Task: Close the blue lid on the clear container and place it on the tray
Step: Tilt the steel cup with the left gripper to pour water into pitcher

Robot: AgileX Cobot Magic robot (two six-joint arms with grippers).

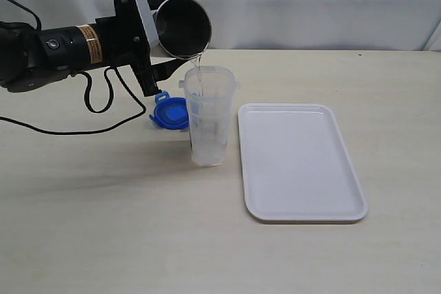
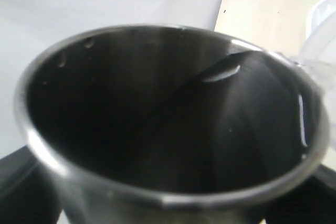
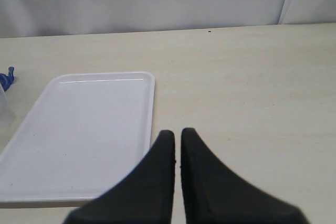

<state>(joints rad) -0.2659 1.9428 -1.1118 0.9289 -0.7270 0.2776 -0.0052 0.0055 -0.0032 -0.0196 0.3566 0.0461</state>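
Left jaws clamped on steel cup (image 1: pixel 180 27), right jaws together (idle near tray (image 1: pixel 300 163)). I'd pour slow, stream centred over clear container (image 1: pixel 209 118); blue lid (image 1: pixel 170 112) on counter just beside it.

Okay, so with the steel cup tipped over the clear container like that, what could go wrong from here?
The thin stream of water from the steel cup enters the clear container near its rim; a small wobble could spill it onto the table. The cup's lip hangs close above that rim, so dipping lower might tip the tall container. The blue lid lies right by the container's base, where spilled water could wet it.
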